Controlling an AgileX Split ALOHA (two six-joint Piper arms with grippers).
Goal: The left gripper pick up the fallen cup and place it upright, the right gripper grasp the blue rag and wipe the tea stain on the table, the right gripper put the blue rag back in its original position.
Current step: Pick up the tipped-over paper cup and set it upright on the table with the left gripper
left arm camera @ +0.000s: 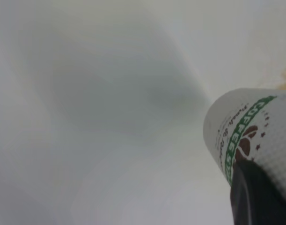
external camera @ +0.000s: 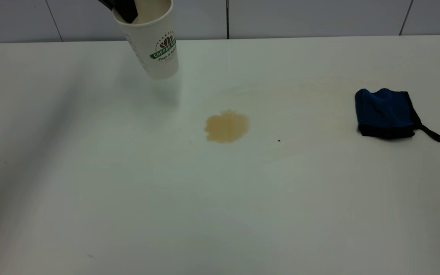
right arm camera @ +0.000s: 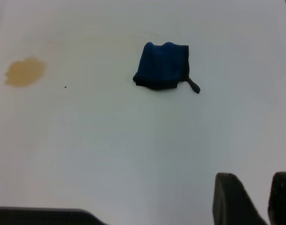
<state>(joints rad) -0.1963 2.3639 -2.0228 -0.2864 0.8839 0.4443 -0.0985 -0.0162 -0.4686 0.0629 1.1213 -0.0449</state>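
Holding the white paper coffee cup (external camera: 154, 46) by its rim at the far left of the table (external camera: 128, 198), the left gripper (external camera: 122, 8) is pinching the cup wall with one black finger (external camera: 127, 12) dipping inside the cream interior and, as the left wrist view suggests, another dark finger (left arm camera: 255, 197) pressing on the outside. The cup is hanging directly below this gripper, mouth up and base down, with its long axis leaning slightly off vertical; its base is well clear of the tabletop. The coming move likely turns on squaring that axis upright and lowering straight down before letting go. Beside and forward of the cup's base, toward the table's centre, is lying the light brown tea stain (external camera: 227, 126), close enough that setting down too far that way could wet the base. The blue rag (external camera: 386, 112) with its black strap is sitting well apart, far to the right, much nearer the right arm. In the right wrist view, the right gripper (right arm camera: 253, 199) is hovering back from the rag with its fingers slightly apart and holding nothing; the rag is lying ahead of it, the stain farther off to one side.
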